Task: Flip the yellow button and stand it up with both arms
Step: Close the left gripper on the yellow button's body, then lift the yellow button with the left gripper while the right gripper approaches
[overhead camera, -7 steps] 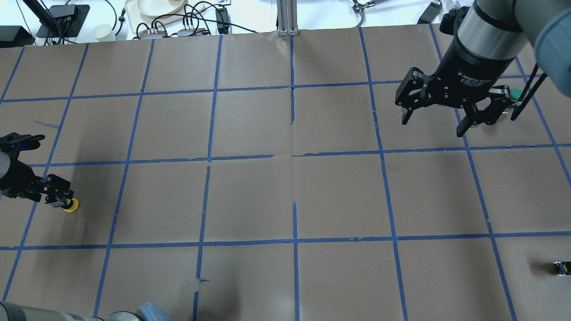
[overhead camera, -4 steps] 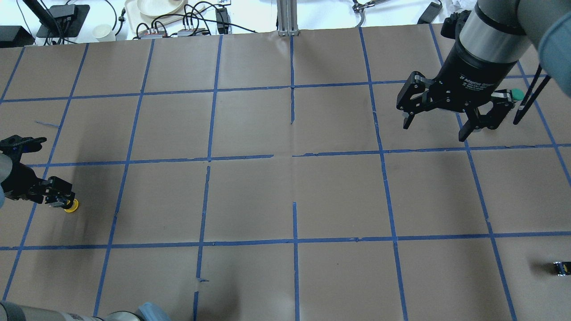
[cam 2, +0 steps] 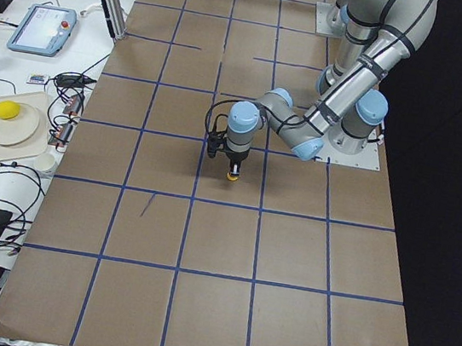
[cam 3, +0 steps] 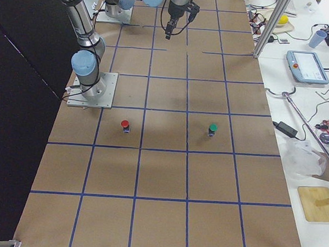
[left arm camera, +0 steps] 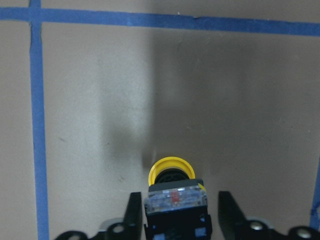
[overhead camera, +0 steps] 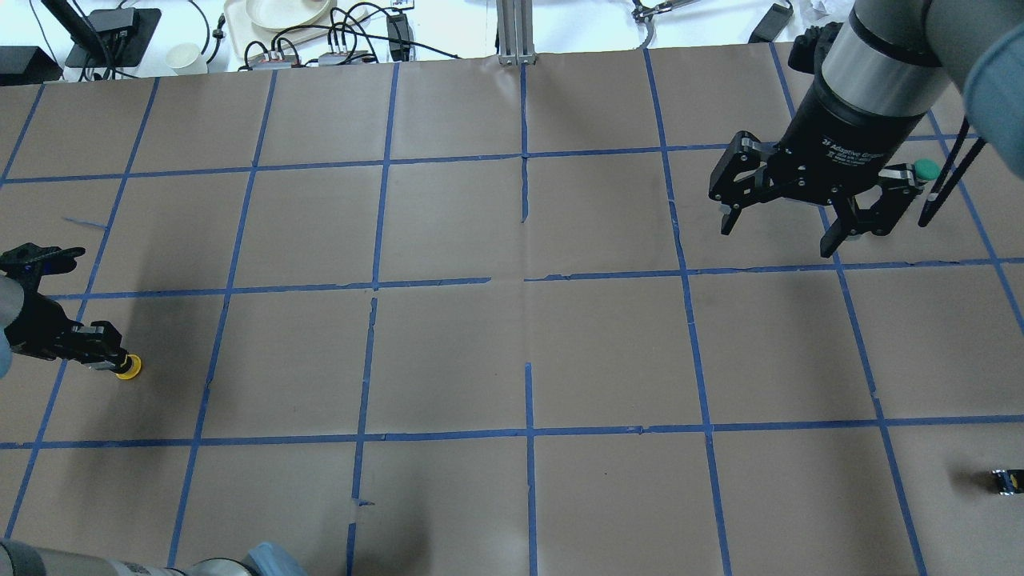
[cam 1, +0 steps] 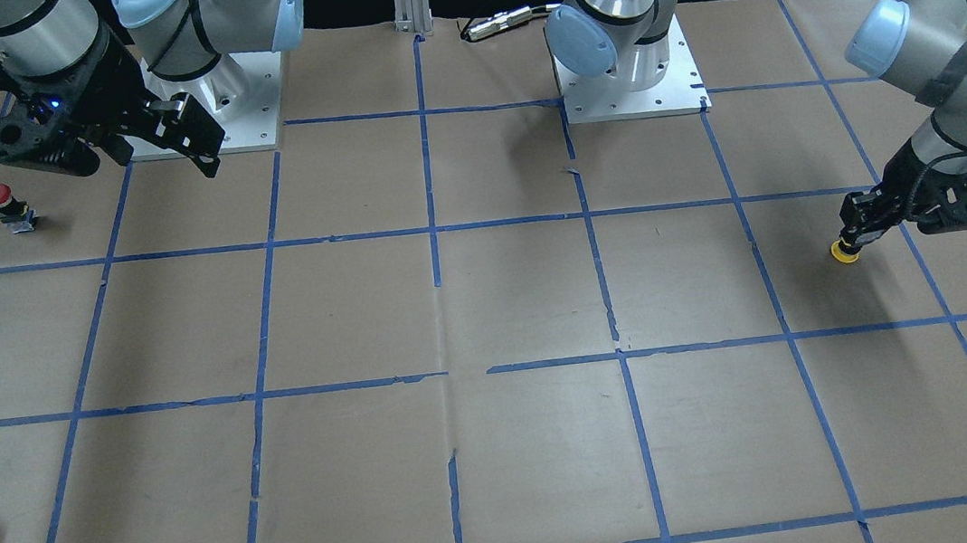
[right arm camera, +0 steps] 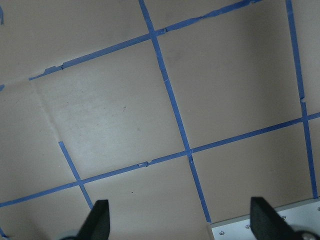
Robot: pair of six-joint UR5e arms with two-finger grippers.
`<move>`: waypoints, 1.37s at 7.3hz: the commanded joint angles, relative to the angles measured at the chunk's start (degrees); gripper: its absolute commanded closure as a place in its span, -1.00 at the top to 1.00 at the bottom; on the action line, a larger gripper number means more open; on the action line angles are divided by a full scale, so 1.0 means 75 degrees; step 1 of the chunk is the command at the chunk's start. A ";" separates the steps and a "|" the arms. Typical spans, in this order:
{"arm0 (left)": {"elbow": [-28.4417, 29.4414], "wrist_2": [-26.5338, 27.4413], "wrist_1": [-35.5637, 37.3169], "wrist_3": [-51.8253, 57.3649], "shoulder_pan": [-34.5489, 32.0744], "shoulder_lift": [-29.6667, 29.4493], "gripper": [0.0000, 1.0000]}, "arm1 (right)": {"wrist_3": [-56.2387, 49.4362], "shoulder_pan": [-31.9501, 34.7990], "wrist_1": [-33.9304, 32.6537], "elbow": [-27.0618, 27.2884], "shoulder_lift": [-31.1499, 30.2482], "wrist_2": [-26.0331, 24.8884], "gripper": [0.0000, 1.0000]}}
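Observation:
The yellow button point(overhead camera: 129, 366) stands cap down on the brown paper near the table's left edge, its black-and-grey body pointing up. In the left wrist view the yellow button point(left arm camera: 171, 172) sits between the fingers of my left gripper point(left arm camera: 180, 197). One finger lies close against the body and a thin strip of table shows at the other. The left gripper point(overhead camera: 108, 358) is low over it and looks slightly open. My right gripper point(overhead camera: 776, 238) hangs wide open and empty high over the far right of the table.
A red-capped button point(cam 1: 1, 203) stands near the right arm's base and a green-capped one point(overhead camera: 926, 169) stands just behind the right gripper. The red-capped button's body shows at the right edge. Cables and a tray point(overhead camera: 280, 16) lie beyond the far edge.
My left gripper has come down slightly and partly closed while the yellow cap stays in place. The right gripper has drifted a little toward the near side.

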 commanded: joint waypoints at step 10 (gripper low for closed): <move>0.2107 -0.6223 -0.7790 -0.0186 -0.3598 0.1280 -0.72 | 0.2617 -0.0058 -0.0351 -0.0105 0.0261 0.2851 1.00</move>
